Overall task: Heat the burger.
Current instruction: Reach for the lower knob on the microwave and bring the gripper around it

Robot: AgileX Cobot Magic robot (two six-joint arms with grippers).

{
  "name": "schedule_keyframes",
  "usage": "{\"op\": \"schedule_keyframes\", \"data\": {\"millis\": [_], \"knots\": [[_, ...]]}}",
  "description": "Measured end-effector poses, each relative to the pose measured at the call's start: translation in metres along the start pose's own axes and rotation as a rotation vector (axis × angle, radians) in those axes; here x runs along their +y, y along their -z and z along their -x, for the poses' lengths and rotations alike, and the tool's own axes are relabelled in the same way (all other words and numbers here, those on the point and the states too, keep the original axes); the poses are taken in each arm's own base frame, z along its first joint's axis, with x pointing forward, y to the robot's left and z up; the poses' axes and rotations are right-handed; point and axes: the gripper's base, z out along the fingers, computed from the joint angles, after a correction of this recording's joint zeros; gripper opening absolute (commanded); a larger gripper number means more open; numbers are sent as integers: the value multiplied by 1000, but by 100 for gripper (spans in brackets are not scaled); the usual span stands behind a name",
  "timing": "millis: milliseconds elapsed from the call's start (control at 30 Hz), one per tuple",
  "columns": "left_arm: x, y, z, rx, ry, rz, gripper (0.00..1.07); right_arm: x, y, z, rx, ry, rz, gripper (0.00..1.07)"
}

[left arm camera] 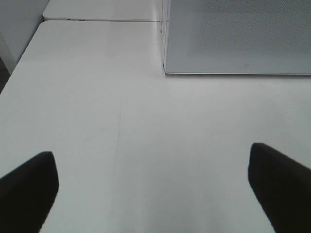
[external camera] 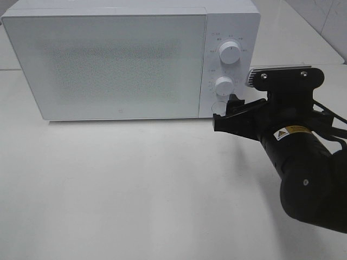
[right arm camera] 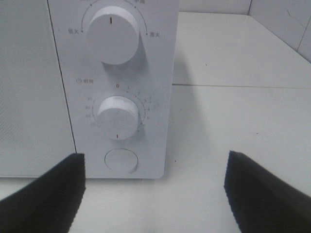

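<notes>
The burger is not in view. The white microwave (external camera: 108, 65) stands at the back of the table with its door shut. My right gripper (external camera: 230, 111) is open and empty, close in front of the control panel at the level of the round door button (right arm camera: 121, 160). Its fingers (right arm camera: 53, 189) stand wide apart on either side of the button. Above the button is the timer knob (right arm camera: 118, 118), with its dark mark pointing down, and the power knob (right arm camera: 114, 36). My left gripper (left arm camera: 151, 160) is open and empty over bare table, short of the microwave's lower left corner (left arm camera: 167, 68).
The white table (external camera: 135, 184) stretches in front of the microwave. A second white tabletop (right arm camera: 233, 43) continues behind and to the right. The table's left edge (left arm camera: 14, 73) shows in the left wrist view. The right arm's black body (external camera: 303, 168) fills the right foreground.
</notes>
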Motion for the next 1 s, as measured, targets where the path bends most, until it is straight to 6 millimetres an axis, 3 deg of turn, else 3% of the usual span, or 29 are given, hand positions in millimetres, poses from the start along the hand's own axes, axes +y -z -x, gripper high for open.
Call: {"op": "schedule_keyframes", "data": {"millis": [700,1000], "knots": [[0,0,0,0,0,0,99,39,-39,-8,-2,-5,-16,77],[0,0,0,0,0,0,99,44,-56,-10,-6,-20,-42,76]]}}
